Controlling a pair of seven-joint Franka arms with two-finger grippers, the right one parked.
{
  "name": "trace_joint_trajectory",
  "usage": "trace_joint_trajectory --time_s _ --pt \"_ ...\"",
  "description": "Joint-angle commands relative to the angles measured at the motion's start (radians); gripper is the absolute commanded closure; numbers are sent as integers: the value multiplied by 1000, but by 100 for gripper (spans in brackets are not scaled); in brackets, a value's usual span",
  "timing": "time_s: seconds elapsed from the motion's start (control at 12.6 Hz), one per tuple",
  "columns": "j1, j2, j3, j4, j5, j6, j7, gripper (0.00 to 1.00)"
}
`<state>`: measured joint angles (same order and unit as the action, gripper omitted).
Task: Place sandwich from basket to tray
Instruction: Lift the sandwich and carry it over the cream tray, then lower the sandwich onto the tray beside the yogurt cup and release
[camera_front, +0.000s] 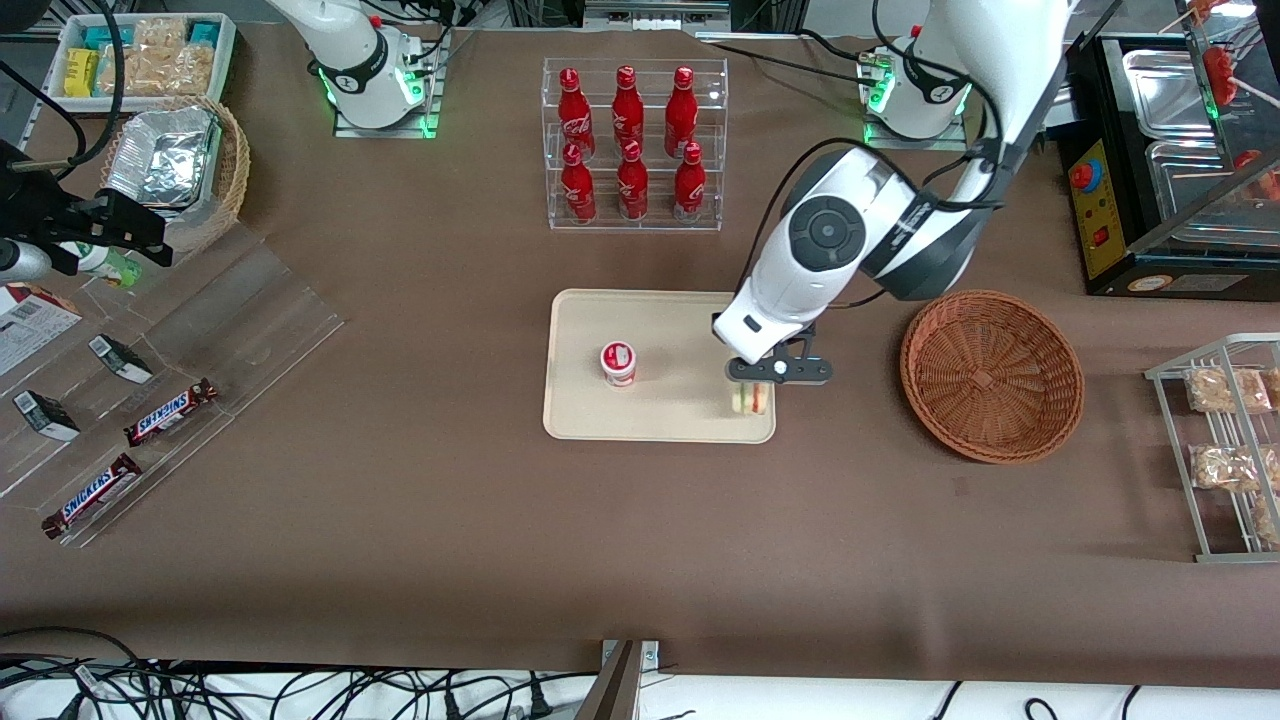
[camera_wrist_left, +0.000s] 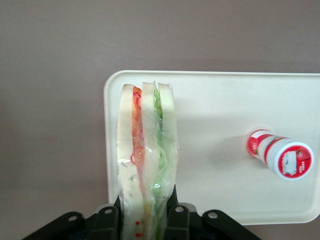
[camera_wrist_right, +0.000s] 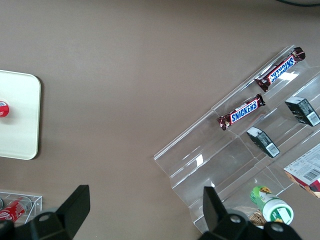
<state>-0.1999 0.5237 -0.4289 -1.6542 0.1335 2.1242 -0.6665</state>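
A: Which step is in hand?

B: The placing step, it is judged. The sandwich (camera_wrist_left: 146, 155) is gripped in the claw (camera_front: 752, 390), which is clamped on the wedge's base, seen best from the left wrist. The wedge is held on edge, its layers upright, over the tray (camera_front: 660, 415), at the tray's corner nearest the basket (camera_front: 991, 375) and toward the front camera.

A: Is the sandwich set down yet?

B: That cannot be told for certain. From the front it is seen directly under the claw, within the tray's rim; whether it is touching the surface is not shown.

A: What is called for next?

B: A short lowering, if any gap is left, then a release of the fingers and a straight lift away. Since the wedge is close to the tray's edge, care is called for so that it is not tipped over the rim when let go.

A: What is held in the containers?

B: The basket, beside the claw toward the working arm's end of the desk (camera_front: 450, 560), is seen empty. On the tray, a small red-and-white cup (camera_front: 619, 362) stands well apart from the claw, toward the parked arm's end. Farther from the front camera than the claw, a clear rack (camera_front: 635, 145) is filled with red bottles.
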Motion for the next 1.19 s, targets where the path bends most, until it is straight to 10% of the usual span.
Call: trace_joint_trajectory --time_s 0.0,0.48,1.11 --pt "-27 42 4 10 82 55 -83 68" --pt "-76 133 7 8 241 145 -240 68" --pt "-81 156 7 2 256 145 -254 66"
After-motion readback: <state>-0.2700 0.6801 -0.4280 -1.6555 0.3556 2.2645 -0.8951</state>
